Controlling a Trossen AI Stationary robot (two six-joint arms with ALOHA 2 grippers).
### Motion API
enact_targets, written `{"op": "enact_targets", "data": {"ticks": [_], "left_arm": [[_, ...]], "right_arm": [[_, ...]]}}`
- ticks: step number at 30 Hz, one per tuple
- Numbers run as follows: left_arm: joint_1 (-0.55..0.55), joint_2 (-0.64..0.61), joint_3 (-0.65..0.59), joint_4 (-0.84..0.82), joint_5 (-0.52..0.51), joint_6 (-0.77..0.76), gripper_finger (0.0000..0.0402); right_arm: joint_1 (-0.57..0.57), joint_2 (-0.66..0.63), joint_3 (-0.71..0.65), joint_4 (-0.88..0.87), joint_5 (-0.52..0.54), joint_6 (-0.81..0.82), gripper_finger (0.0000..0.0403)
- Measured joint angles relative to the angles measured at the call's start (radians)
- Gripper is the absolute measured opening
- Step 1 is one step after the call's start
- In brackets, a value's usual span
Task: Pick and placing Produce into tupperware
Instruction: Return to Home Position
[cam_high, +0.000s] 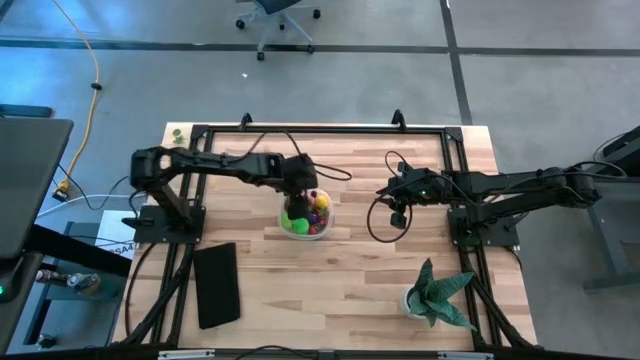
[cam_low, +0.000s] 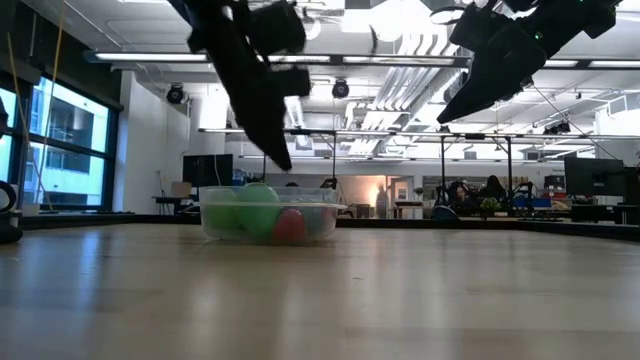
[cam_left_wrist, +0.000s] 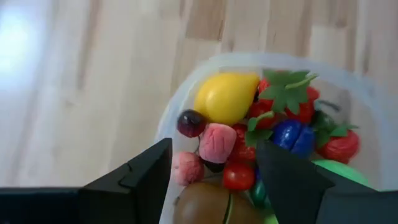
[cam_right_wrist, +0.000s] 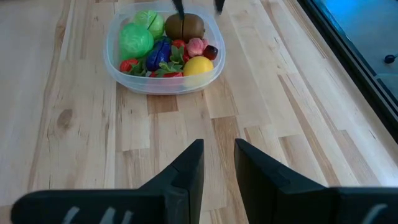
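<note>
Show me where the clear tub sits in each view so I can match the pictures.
High view: the clear tub sits mid-table, below the left gripper.
Low view: the tub is left of centre.
Left wrist view: the tub fills the right half, beyond that arm's fingers.
Right wrist view: the tub is upper left, ahead of the right gripper.
Shared landmark: the open left gripper over the tub.
</note>
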Motion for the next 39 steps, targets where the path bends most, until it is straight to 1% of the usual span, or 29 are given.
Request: {"op": "enact_targets", "data": {"ticks": [2,4,11,16,18,20,21,24,27,34,39], "left_arm": [[0.0,-0.053,0.0,-0.009,-0.028,0.025,0.0224],[0.0,-0.12,0.0,-0.037,-0.081,0.062,0.0224],[0.001,-0.332,0.001,-0.022,-0.335,0.264,0.0224],[0.011,-0.419,0.001,0.082,-0.493,0.345,0.0224],[0.04,-0.442,0.001,0.116,-0.507,0.354,0.0224],[0.078,-0.458,0.001,0.127,-0.496,0.32,0.0224],[0.102,-0.462,0.001,0.12,-0.474,0.288,0.0224],[0.167,-0.474,0.001,0.052,-0.375,0.176,0.0224],[0.208,-0.472,0.001,-0.036,-0.29,0.14,0.0225],[0.213,-0.437,0.0,-0.181,-0.193,0.13,0.0225],[0.217,-0.428,0.0,-0.192,-0.13,0.088,0.0225]], "right_arm": [[0.0,0.0,0.0,0.0,0.0,0.0,0.0079],[0.0,0.0,0.0,0.0,0.0,0.0,0.0079],[0.0,0.0,0.0,0.0,0.0,0.0,0.0079],[0.0,0.0,0.0,0.0,0.0,0.0,0.0079],[0.0,0.0,0.0,0.0,0.0,0.0,0.0079],[0.0,0.0,0.0,0.0,0.0,0.0,0.0079],[0.0,0.0,0.0,0.0,0.0,0.0,0.0079],[0.0,0.0,0.0,-0.001,0.0,0.0,0.0079],[0.0,0.0,0.0,-0.001,0.0,0.0,0.0079],[0.0,0.0,0.0,-0.002,0.0,0.0,0.0079],[0.0,0.0,0.0,-0.003,0.0,0.0,0.0079]]}}
